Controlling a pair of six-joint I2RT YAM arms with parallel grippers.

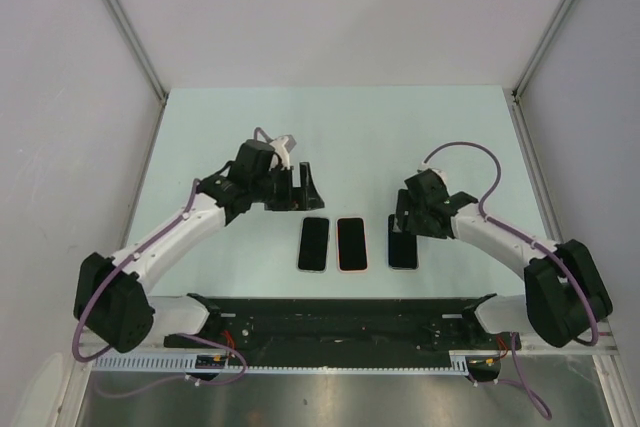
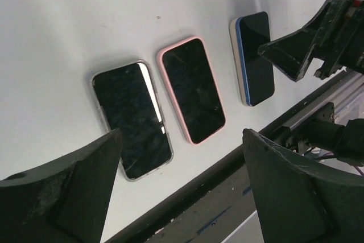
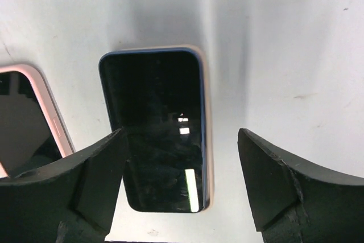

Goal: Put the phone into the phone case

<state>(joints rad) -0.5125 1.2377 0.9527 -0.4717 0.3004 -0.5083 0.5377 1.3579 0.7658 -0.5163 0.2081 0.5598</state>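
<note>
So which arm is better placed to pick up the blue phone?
Right. The right gripper hangs open over the blue phone; the left gripper, also open, is farther away.

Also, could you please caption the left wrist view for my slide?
Open left tool hovers over a clear-cased phone, a pink-cased phone and a blue phone.

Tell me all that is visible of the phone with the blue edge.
The blue-edged phone is a flat, rounded slab, its glossy dark screen up. It lies rightmost of three on the pale table; a cream rim, perhaps a case beneath, shows along one long side. The open right gripper straddles it.
</note>
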